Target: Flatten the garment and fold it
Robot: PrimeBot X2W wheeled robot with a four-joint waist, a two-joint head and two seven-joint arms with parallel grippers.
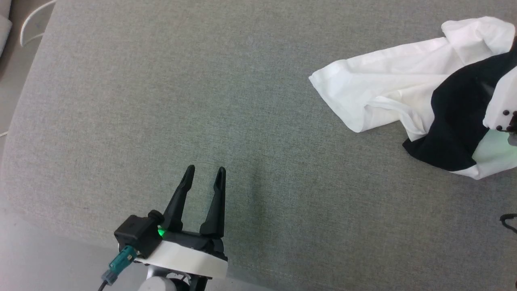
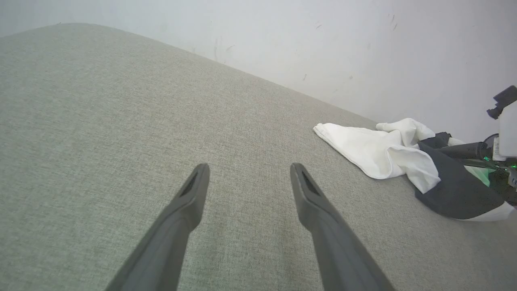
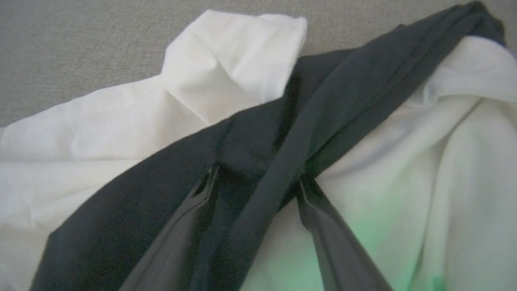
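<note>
Two pincers, both spread wide: right gripper [image 3: 258, 178] straddles a black fold of the garment [image 1: 379, 89], crumpled heap stretching leftward from it; left gripper [image 1: 206, 169] hangs well apart, garment off to its right.

The garment [image 1: 379, 81] is a white T-shirt with black parts, crumpled in a loose heap. It lies well apart from the left gripper [image 1: 206, 169], ahead of it and off to its right, with one white hemmed corner nearest that gripper. A raised black fold [image 3: 331, 97] runs slantwise between the spread fingers of the right gripper [image 3: 256, 184], with white cloth bunched on both sides.
</note>
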